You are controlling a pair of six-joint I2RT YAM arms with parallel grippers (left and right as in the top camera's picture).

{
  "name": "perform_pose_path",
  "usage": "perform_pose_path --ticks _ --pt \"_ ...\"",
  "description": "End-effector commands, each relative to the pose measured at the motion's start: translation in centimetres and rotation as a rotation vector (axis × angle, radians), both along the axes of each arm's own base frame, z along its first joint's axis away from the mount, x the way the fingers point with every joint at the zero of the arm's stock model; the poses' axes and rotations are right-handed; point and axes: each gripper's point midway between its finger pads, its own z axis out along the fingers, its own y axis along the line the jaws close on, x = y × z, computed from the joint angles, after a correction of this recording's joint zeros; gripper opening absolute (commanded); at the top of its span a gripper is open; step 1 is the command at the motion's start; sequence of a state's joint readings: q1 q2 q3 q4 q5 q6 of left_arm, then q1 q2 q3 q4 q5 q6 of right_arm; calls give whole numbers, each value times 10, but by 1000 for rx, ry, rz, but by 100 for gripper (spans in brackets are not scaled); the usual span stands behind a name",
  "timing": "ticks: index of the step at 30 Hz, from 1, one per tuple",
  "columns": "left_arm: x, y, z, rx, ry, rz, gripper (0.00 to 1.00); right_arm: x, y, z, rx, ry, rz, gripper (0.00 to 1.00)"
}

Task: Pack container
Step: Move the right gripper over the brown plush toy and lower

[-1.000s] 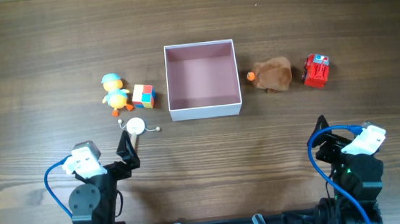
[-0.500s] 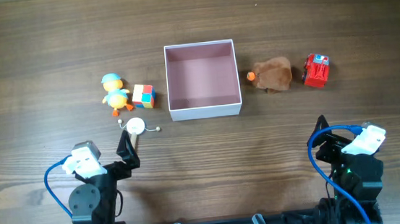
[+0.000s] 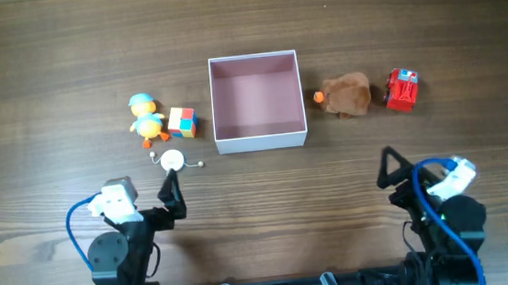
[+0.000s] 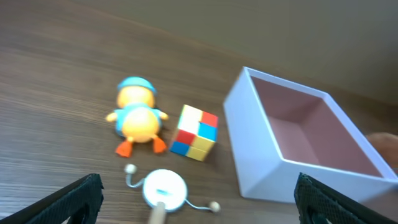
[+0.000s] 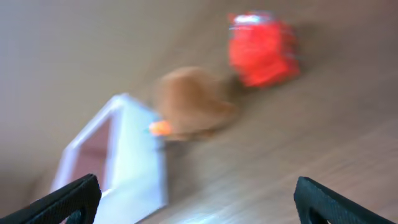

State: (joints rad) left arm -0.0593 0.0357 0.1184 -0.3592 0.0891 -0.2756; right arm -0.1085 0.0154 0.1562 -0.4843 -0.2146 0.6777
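1. Centre of a dark wood-grain table point(image 3: 244, 33): square container point(image 3: 257, 101) with thin white walls, open top up, dusky pink floor bare.
2. Left of the container and apart from its wall: yellow duck toy point(image 3: 146, 116) in a blue cap, lying flat with orange feet toward the robot. Just beside it on the container's side, a puzzle cube point(image 3: 181, 122) showing white, red, blue, yellow and orange squares.
3. Nearer the robot than the cube: small white pellet drum point(image 3: 174, 161), one bead on a cord at each side, wooden handle pointing toward the left arm.
4. Right of the container: brown plush toy point(image 3: 348, 95), its orange tip just beside the right wall. Farther right and apart from it, a red toy vehicle point(image 3: 402, 89).
5. Left gripper point(image 3: 173, 191) above the table, just short of the drum. Fingertips point(image 4: 74, 200) spread wide at both lower corners of the left wrist view, pinching nothing.
6. Right gripper point(image 3: 390, 169) above bare wood, well apart from the plush toy. Fingertips point(image 5: 68, 199) likewise spread wide, holding nothing.
7. Right wrist view blurred: only a white container corner, brown plush and red vehicle made out.
8. Any lettering on the toys too small or blurred to read.
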Motion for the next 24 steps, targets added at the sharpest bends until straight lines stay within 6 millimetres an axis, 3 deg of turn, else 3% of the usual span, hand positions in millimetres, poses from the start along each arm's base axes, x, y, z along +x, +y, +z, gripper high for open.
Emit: perform_pose_path --ticks 1,8,17,24 --pt "-3 -19 -3 -30 20 -105 100 -4 39 34 -66 -136 266 100" --pt "0 -18 36 -29 0 -100 100 6 36 79 -199 -134 298 99" --pt "37 -6 89 10 92 -21 100 53 30 117 -320 82 401 99" --pt "78 3 83 89 275 1 100 101 8 115 -415 326 386 100"
